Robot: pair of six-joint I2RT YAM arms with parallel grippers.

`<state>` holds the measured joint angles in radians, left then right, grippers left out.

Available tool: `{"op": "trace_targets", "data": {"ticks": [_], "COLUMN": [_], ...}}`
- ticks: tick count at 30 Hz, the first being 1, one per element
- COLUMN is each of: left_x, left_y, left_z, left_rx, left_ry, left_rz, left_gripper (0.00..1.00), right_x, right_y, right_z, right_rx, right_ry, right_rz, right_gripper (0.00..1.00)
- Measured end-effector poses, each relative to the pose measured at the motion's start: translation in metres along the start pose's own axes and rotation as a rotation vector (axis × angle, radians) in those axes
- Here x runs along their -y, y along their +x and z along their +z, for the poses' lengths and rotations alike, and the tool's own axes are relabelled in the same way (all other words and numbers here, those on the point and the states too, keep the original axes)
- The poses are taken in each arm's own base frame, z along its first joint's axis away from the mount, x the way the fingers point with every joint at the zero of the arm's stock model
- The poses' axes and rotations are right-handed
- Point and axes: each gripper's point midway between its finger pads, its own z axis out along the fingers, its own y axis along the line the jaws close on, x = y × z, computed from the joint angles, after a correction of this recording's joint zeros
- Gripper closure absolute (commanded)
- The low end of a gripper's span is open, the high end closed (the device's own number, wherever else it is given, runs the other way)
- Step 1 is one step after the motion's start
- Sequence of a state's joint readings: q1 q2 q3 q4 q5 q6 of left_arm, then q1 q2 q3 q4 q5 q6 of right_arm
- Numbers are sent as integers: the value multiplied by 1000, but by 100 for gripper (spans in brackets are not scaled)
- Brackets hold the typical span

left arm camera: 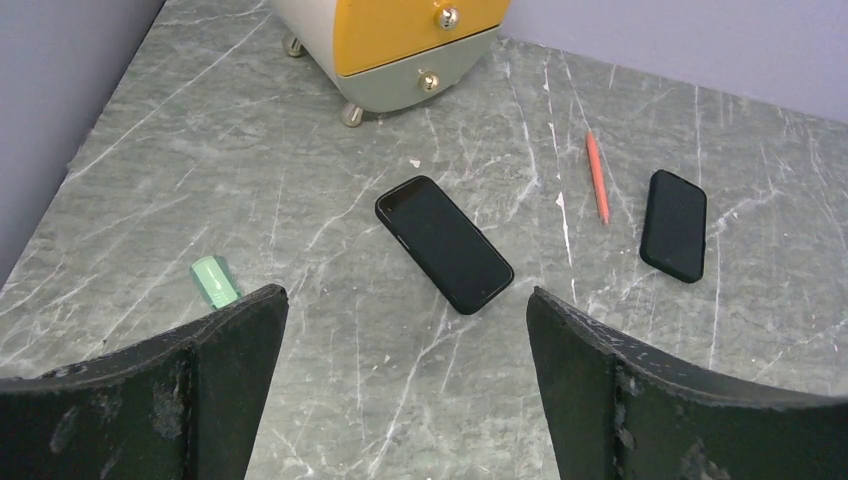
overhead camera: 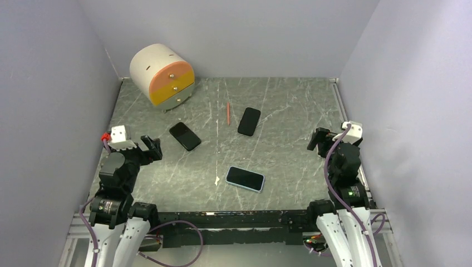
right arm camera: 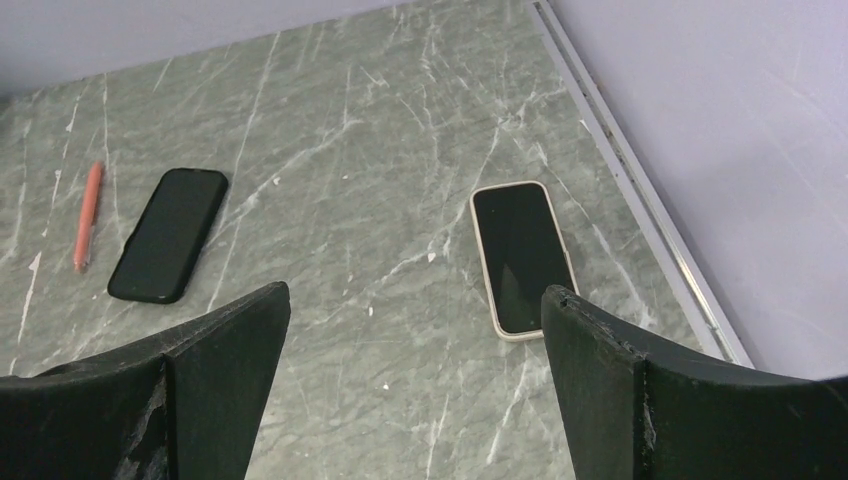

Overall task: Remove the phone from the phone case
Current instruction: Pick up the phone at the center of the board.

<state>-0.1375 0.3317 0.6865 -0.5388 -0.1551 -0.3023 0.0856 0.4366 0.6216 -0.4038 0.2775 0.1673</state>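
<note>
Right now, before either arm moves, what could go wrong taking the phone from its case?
Four phones lie flat: two light-cased phones, the left black phone and the far black phone, so the wrong one might get picked. Any could slide instead of lifting. The pen beside it could get knocked.

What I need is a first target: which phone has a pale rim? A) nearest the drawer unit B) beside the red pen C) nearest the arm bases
C: the near phone shows a pale rim around its dark screen; the left black phone and the far black phone show none.
</note>
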Motion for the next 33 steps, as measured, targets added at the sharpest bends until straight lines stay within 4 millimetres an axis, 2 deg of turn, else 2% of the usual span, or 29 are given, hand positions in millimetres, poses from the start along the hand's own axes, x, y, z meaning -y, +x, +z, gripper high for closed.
{"op": "trace_targets", "data": {"ticks": [5, 9, 12, 17, 24, 26, 29, 33], "left_x": [-1, -7, -12, -14, -15, -15, -15, -12], "left_y": [3, 15, 28, 39, 51, 57, 65, 77], "left_z": [2, 9, 14, 17, 24, 27, 32, 38], "left_rx": [-14, -72, -144, -203, -263, -295, -336, -396], "left_ry": [-9, -58, -99, -121, -129, -132, -133, -118], "left_rz": [-15, -42, -47, -42, -25, -19, -12, 3], "left_gripper": [6, 5, 5, 5, 5, 5, 5, 5], "right_x": [-4, -9, -17, -36, -67, -76, -94, -125], "right_y": [2, 9, 12, 21, 66, 73, 84, 109], "right_z": [0, 4, 9, 19, 19, 17, 10, -3], "right_rx": [-11, -67, -138, -275, -517, -554, -596, -681], "right_ry": [-15, -25, -39, -82, -242, -294, -385, -508], "right_rz": [23, 47, 68, 116, 78, 56, 5, -106], "right_gripper": [1, 1, 1, 1, 1, 1, 1, 1]}}
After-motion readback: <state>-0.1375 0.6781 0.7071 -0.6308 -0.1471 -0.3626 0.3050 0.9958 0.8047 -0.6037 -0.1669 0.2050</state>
